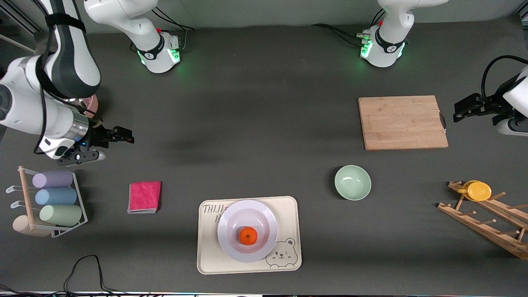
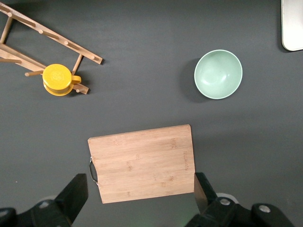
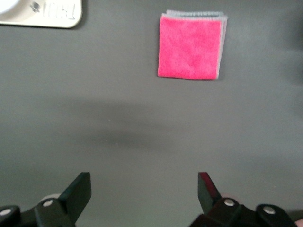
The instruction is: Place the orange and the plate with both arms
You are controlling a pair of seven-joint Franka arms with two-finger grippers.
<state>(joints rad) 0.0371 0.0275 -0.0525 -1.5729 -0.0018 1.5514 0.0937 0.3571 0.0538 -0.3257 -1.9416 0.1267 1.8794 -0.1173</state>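
The orange [image 1: 248, 236] lies in the middle of the round white plate [image 1: 231, 215]. The plate rests on a cream bear tray [image 1: 288, 214] near the front camera's edge of the table. My right gripper [image 1: 109, 144] [image 3: 143, 194] hangs open and holds nothing. It is over bare table at the right arm's end, with a folded pink cloth [image 3: 191, 46] ahead of it. My left gripper [image 1: 466, 108] [image 2: 141, 194] is also open and holds nothing. It is in the air beside the wooden cutting board [image 2: 142, 163], at the left arm's end. Both grippers are well away from the plate.
A cutting board [image 1: 402, 122] and a mint-green bowl [image 1: 352, 182] sit toward the left arm's end. There a yellow cup [image 1: 477, 190] hangs on a wooden peg rack [image 1: 486, 222]. The pink cloth [image 1: 144, 197] and a wire rack of pastel cups [image 1: 53, 198] sit toward the right arm's end.
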